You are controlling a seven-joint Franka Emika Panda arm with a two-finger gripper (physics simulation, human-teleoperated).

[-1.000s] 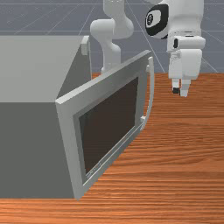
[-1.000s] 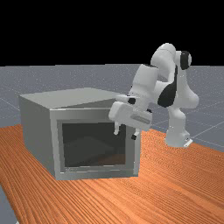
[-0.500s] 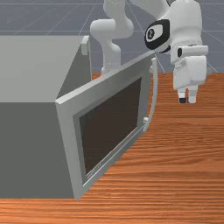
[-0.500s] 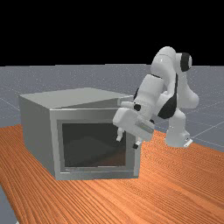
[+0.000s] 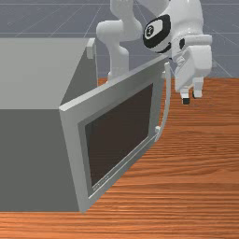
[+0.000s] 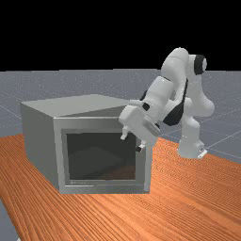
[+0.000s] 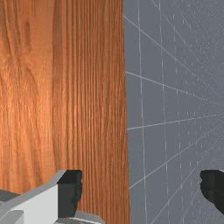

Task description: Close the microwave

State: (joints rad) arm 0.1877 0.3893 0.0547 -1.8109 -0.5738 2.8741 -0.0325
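Microwave [image 5: 30, 158]: one door [image 5: 119, 135] open partway, one handle [image 5: 168, 93], seemingly untouched; one claw [image 6: 132, 143] released, two fingers [image 7: 70, 192] apart.

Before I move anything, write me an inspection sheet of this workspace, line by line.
Surface: orange-brown wooden table with visible grain.
Job's things: grey microwave on the table; its door stands open, swung outward, with a dark window and a curved handle.
Clutter: nothing seen.
Tool: raised above the table, to the front view's right of the handle; fingers apart, nothing between them.
Cables: nothing seen.
Surroundings: grey floor with pale grid lines beyond the table's edge.
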